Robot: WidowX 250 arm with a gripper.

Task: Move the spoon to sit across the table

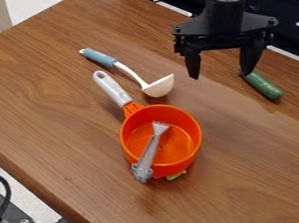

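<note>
My gripper (219, 75) hangs open over the back of the wooden table (58, 109), with nothing between its fingers. Left of it and lower in the view lies a spoon or ladle (132, 75) with a blue grip and a white bowl. Its grip points to the upper left, and its bowl lies just above the orange pot, beside the pot's grey handle.
An orange pot (190, 140) stands mid-table, a grey utensil (149, 153) leaning across its near rim. Something green (176, 175) shows under the pot's near side. A green cucumber (263, 86) lies right of the gripper. The table's left edge runs diagonally down the view.
</note>
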